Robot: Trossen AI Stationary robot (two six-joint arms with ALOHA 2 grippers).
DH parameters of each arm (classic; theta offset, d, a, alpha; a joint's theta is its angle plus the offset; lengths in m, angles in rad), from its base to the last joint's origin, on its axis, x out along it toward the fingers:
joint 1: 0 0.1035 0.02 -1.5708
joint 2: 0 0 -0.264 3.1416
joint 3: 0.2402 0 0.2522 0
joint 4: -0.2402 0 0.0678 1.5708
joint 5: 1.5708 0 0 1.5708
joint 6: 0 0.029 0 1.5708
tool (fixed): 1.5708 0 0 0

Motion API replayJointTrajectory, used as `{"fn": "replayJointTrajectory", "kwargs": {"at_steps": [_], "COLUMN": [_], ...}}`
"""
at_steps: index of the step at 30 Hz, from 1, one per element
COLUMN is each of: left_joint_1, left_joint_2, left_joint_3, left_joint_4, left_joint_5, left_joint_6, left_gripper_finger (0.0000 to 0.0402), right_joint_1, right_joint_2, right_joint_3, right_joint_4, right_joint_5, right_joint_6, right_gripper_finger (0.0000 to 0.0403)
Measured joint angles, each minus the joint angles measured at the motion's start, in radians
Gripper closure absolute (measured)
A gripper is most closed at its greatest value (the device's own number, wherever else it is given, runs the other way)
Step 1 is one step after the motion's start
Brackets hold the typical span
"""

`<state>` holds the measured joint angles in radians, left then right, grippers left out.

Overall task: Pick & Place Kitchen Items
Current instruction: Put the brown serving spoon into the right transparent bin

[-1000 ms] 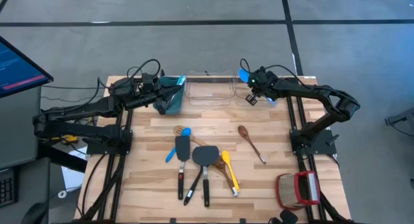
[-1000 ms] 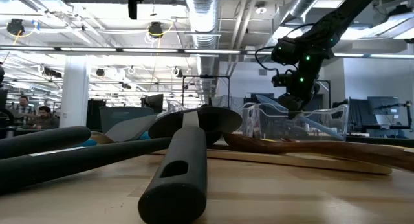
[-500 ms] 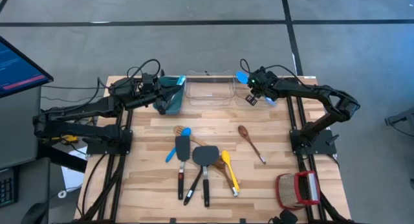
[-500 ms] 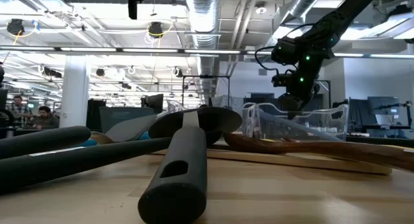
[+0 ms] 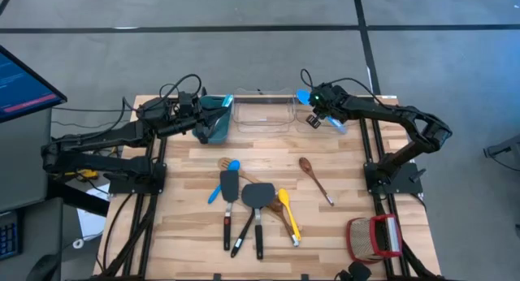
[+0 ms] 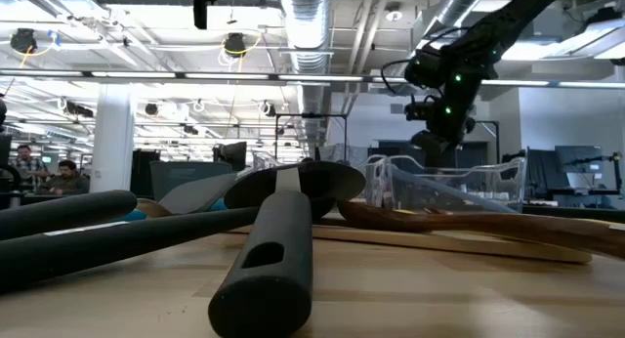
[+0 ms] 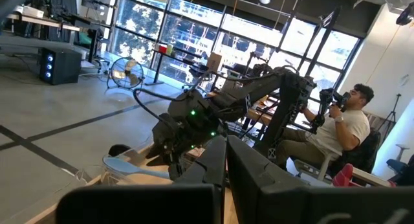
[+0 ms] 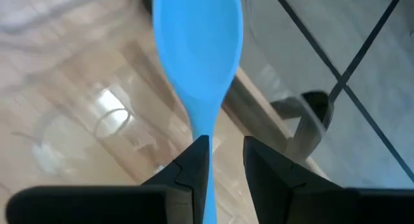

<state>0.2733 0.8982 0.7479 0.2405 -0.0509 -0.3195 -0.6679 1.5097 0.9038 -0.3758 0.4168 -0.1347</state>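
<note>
Right hand [image 5: 312,110]: in the upper right of the high view, above a clear bin [image 5: 313,123]; its fingers [image 8: 194,166] are a little apart, and the stem of the blue spoon [image 8: 197,49] runs down between them, against one finger.
Left hand [image 5: 213,118]: pressed together, at the teal bin [image 5: 218,131] in the upper left part of the surface [image 5: 357,208].
Other utensils [image 5: 256,200]: lying in a group in the middle of the surface.
Clear tray [image 5: 263,112]: between the two hands.
Woven basket [image 5: 372,236]: lower right corner.
</note>
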Motion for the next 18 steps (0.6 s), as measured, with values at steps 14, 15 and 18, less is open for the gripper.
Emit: {"fn": "replayJointTrajectory", "kwargs": {"at_steps": [14,15,18], "left_joint_1": [0.000,0.000,0.000], "left_joint_2": [0.000,0.000,0.000], "left_joint_3": [0.000,0.000,0.000], "left_joint_4": [0.000,0.000,0.000], "left_joint_5": [0.000,0.000,0.000], "left_joint_6": [0.000,0.000,0.000], "left_gripper_finger": [0.0400,0.0400,0.0400], "right_joint_1": [0.118,0.128,0.158], "right_joint_2": [0.000,0.000,0.000], "right_joint_3": [0.237,0.255,0.313], "right_joint_4": [-0.230,-0.249,-0.303], "right_joint_5": [0.000,0.000,0.000], "right_joint_6": [-0.006,-0.006,-0.006], "right_gripper_finger": [0.0314,0.0316,0.0325]}}
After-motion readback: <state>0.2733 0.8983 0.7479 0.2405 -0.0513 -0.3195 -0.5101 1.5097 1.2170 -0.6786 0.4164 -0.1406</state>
